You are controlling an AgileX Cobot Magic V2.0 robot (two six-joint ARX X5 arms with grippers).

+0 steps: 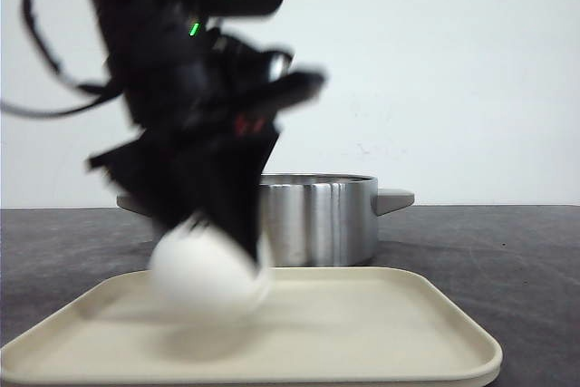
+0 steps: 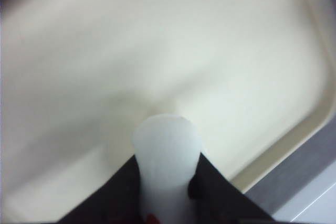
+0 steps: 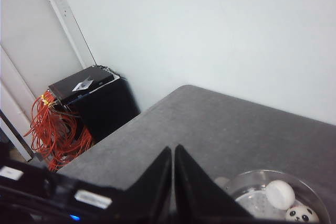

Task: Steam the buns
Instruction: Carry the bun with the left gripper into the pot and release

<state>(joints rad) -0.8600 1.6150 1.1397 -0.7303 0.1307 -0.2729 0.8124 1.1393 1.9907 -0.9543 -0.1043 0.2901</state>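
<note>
My left gripper (image 1: pixel 217 242) is shut on a white bun (image 1: pixel 207 271) and holds it just above the cream tray (image 1: pixel 381 342); the arm is motion-blurred. In the left wrist view the bun (image 2: pixel 167 161) is squeezed between the black fingers (image 2: pixel 215 192) over the tray (image 2: pixel 157 51); its face does not show. The steel pot (image 1: pixel 317 217) stands behind the tray. In the right wrist view the pot (image 3: pixel 273 195) holds two buns, one plain side up (image 3: pixel 279 193) and one with a panda face (image 3: pixel 301 214). My right gripper (image 3: pixel 173 150) is shut and empty, above the table beside the pot.
The dark grey table (image 1: pixel 507 251) lies around the tray and pot. The pot's handle (image 1: pixel 395 198) sticks out to the right. A black box (image 3: pixel 86 85) and orange cables (image 3: pixel 52 129) sit on the floor beyond the table edge.
</note>
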